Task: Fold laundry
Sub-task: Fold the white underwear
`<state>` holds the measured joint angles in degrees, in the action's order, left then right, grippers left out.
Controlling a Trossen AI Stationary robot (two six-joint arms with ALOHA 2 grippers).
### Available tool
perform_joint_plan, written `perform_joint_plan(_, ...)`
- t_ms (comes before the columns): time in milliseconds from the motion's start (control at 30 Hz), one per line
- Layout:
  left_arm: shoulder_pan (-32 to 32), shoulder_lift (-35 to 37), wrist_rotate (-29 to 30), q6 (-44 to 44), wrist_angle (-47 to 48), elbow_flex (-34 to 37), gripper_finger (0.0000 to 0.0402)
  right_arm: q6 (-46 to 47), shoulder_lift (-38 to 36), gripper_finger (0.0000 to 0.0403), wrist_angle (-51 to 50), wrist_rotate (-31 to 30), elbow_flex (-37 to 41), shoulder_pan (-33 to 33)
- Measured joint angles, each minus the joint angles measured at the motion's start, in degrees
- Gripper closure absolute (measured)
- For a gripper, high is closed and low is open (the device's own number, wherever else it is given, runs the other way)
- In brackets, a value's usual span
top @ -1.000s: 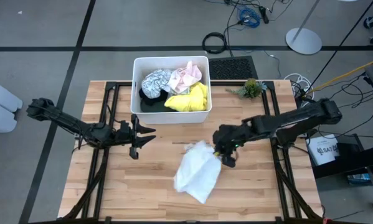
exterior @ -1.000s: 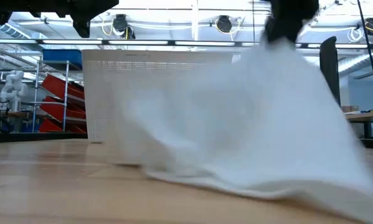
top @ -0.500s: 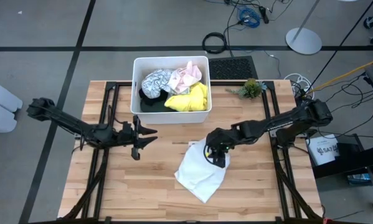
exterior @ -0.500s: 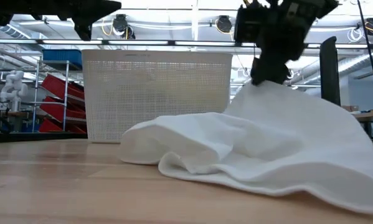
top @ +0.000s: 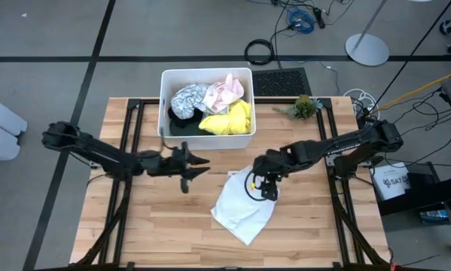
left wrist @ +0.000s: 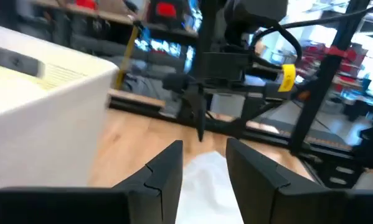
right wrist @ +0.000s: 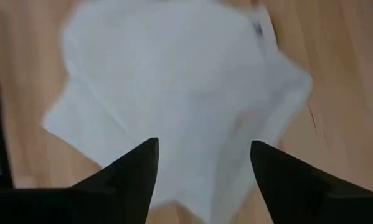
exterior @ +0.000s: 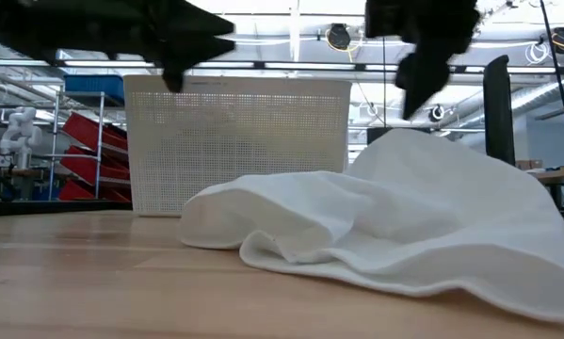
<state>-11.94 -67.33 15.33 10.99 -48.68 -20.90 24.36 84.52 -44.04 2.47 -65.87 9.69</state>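
Observation:
A pale, almost white garment (top: 240, 207) lies crumpled on the wooden table right of centre, its humped far end (exterior: 404, 151) resting on its own folds. My right gripper (top: 264, 188) hangs open just above that hump, pointing steeply down, with the cloth (right wrist: 174, 81) below the gap. My left gripper (top: 201, 165) stands open and level to the garment's left, pointing toward it, nothing between its fingers (left wrist: 167, 168). More laundry, yellow, grey-patterned, pinkish and dark, fills the white bin (top: 165, 98).
The white bin (exterior: 244, 132) stands at the table's far middle, just beyond both grippers. A small green plant (top: 304, 106) sits at the far right. Dark frame rails (top: 127, 188) run along both sides. Bare wood lies near the front edge (top: 172, 233).
My right gripper has lowered the garment's raised end toward the table, then opened and let go; the cloth has slumped into a low heap. My left gripper has moved toward the table's right, closer to the garment, and sunk a little.

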Motion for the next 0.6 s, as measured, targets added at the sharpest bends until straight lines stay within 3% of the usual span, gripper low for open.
perform_joint_plan(167, 3.7, -9.4, -8.3, 3.3, 2.5, -6.5, 0.0270, 5.8, -0.3, 0.0161, -5.7, -5.7, 2.1, 3.7)
perform_joint_plan(433, 5.9, -23.5, -9.4, 3.8, 21.1, -20.0, 0.0270, 16.3, -7.1, 0.0161, -6.0, -11.6, 12.9, 8.3)
perform_joint_plan(600, 6.8, -30.3, -12.2, 4.8, 24.3, -25.7, 0.0270, 24.8, -14.6, 0.0161, -0.7, -11.0, 24.0, 10.4)
